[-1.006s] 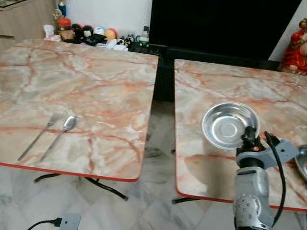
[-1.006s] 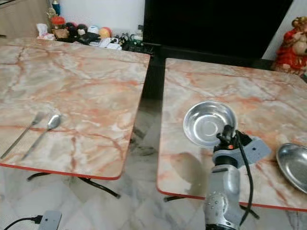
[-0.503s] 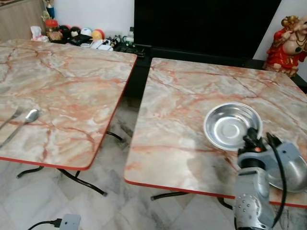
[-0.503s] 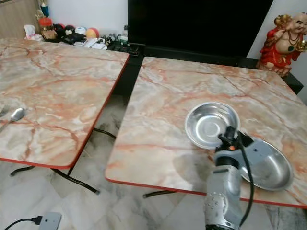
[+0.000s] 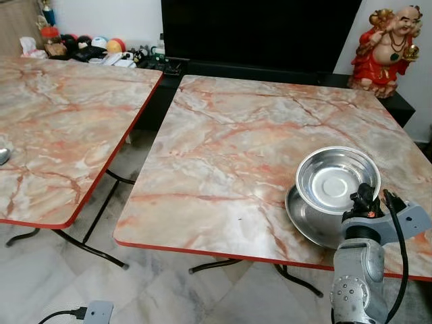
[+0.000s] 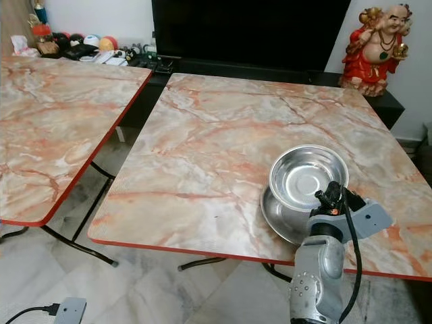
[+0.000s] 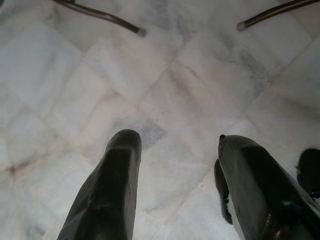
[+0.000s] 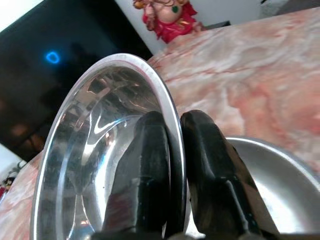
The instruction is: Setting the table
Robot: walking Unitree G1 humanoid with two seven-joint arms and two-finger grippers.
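My right gripper [image 5: 364, 199] is shut on the near rim of a steel bowl [image 5: 337, 179], one finger [image 8: 145, 165] inside the rim and the other outside. The bowl hangs just above a wider steel plate [image 6: 280, 217] near the front right of the right marble table [image 5: 229, 155]. In the right wrist view the plate [image 8: 272, 185] lies under the bowl [image 8: 100, 135]. A spoon tip [image 5: 2, 155] shows at the left table's edge. My left gripper [image 7: 175, 145] hangs open over the marble floor.
A gap with folding table legs [image 5: 88, 246] separates the left table [image 5: 61, 121] from the right one. A red statue [image 5: 385, 47] stands at the back right beside a black screen [image 5: 256, 30]. Small items [image 5: 101, 50] crowd the back left. My left wrist's camera mount shows over the floor.
The camera has swung to the right, so the fork and most of the spoon on the left table slid out of view. The held bowl has travelled right and now hangs over the steel plate.
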